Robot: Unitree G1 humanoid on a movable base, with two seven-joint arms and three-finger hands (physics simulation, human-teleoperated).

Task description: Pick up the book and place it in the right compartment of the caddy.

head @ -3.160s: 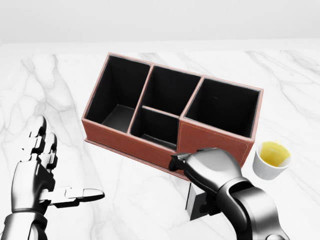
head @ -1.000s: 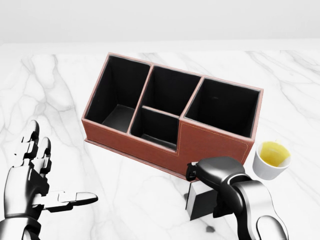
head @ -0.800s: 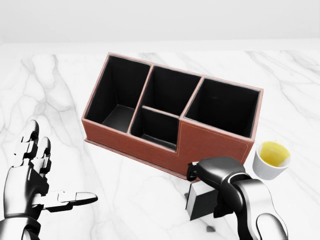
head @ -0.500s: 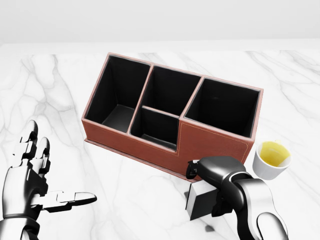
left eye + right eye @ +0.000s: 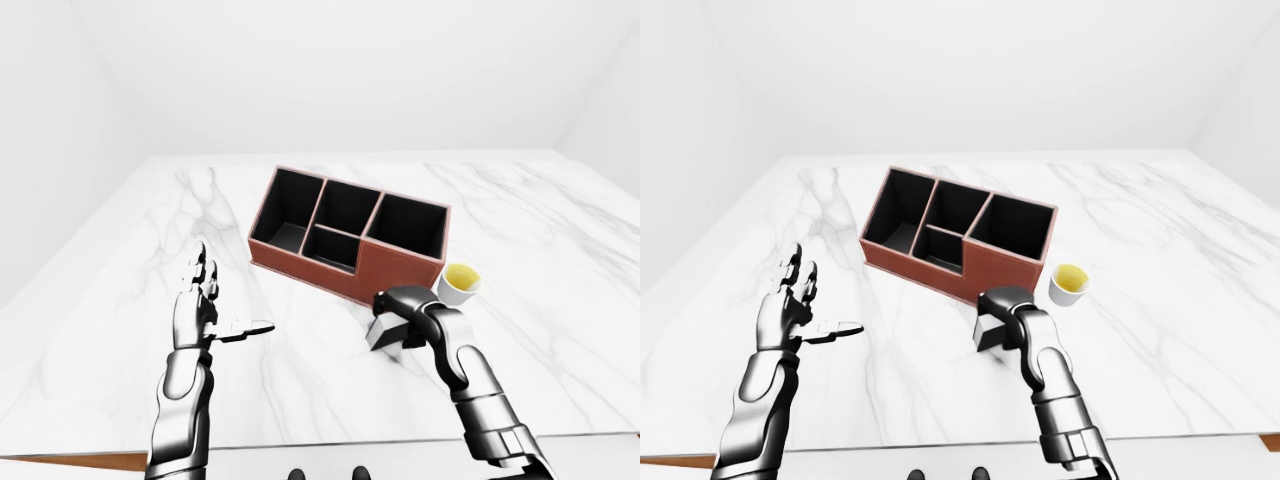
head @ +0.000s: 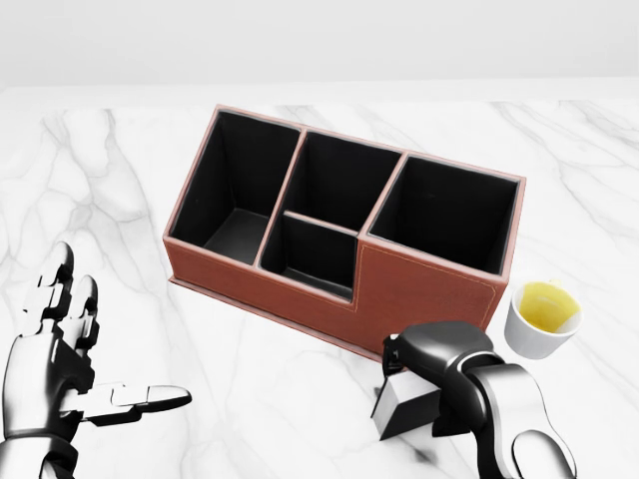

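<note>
Head view: the chrome right hand (image 6: 436,364) is curled over the small dark book (image 6: 402,403), fingers seemingly closed on it, though the grip is partly hidden. It's not yet lifted; the brown leather caddy's (image 6: 419,291) right compartment (image 6: 449,215) sits empty. The left hand (image 6: 60,364) is spread open.

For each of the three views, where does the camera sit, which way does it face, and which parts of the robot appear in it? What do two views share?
Head view: on the head, looking steeply down at the caddy, cup and book; both hands show, cropped.
Left-eye view: on the head, looking down across the whole marble table; the open left robot hand, the right robot hand on the book, and both forearms show.
Right-eye view: same, with the scene shifted slightly left.
The two eye views share nearly one picture.
</note>
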